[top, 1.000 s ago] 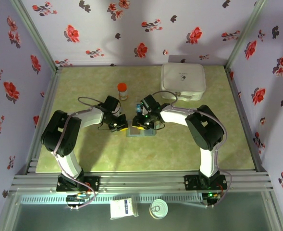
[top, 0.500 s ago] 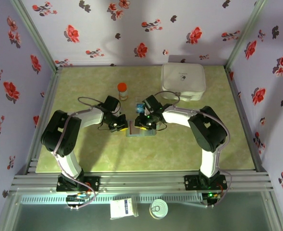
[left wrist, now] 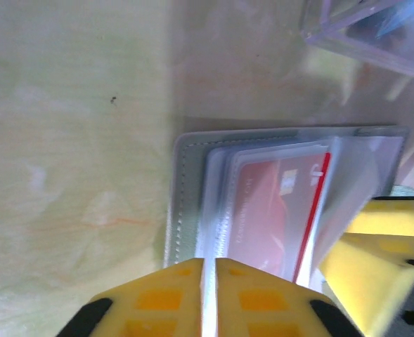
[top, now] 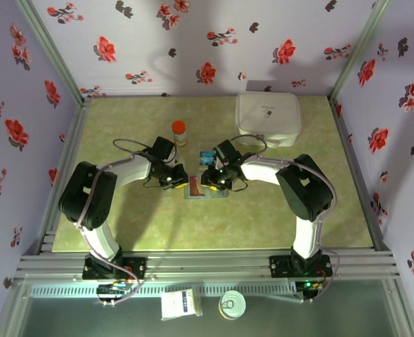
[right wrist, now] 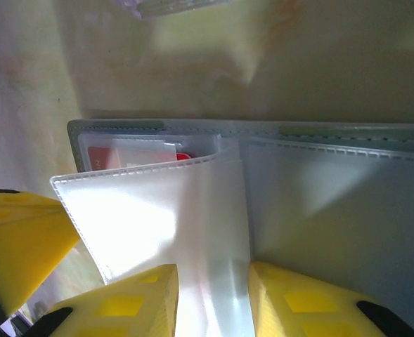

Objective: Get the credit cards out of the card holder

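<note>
your left gripper (left wrist: 208, 270) nips the card holder (left wrist: 182, 203), your right gripper (right wrist: 210, 281) is part open at the clear sleeve (right wrist: 157, 210) over the red card (left wrist: 270, 210). a bottle (top: 179, 131) stands behind.

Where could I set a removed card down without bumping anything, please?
Free: the near strip of table between the card holder and the arm bases, and the far left corner beyond the bottle. Crowded: the centre, where left end effector and right end effector meet over the holder.

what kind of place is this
Probably a lab test booth for robots: left arm and right arm bolted to an aluminium rail, floral walls boxing in a green table.
</note>
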